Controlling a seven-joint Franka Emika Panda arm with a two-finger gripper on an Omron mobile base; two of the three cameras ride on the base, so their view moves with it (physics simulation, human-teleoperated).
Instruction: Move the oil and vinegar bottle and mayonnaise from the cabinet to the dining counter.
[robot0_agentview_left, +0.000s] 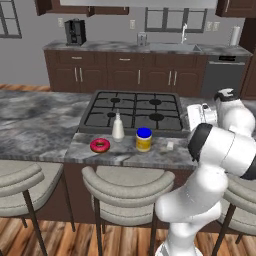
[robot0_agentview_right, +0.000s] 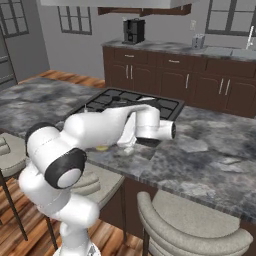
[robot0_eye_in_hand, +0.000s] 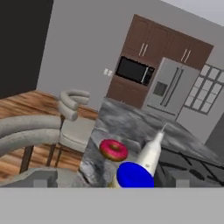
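Right — both items are on the dining counter (robot0_agentview_left: 40, 125) now, front edge, just ahead of the cooktop (robot0_agentview_left: 134, 111). Left to right in the left base view: donut (robot0_agentview_left: 100, 145), oil and vinegar bottle (robot0_agentview_left: 118, 126), mayonnaise (robot0_agentview_left: 144, 139), then my gripper (robot0_agentview_left: 204, 116) off to the right, close to the jar. All three stand close together but apart; bottle and jar are upright.

Gripper is open and holding nothing. In the hand view the blue lid of the mayonnaise sits right at the bottom edge between my fingertips, so the jar lies just beyond the hand, bottle behind it, neck slanting away — that tilt is the camera's roll, not the bottle's.

My read: both items placed, task looks essentially done. What the next move turns on is that the jar is straight along my pointing axis, so I should pull back the way I point, not sweep sideways, or I clip the jar into the bottle.
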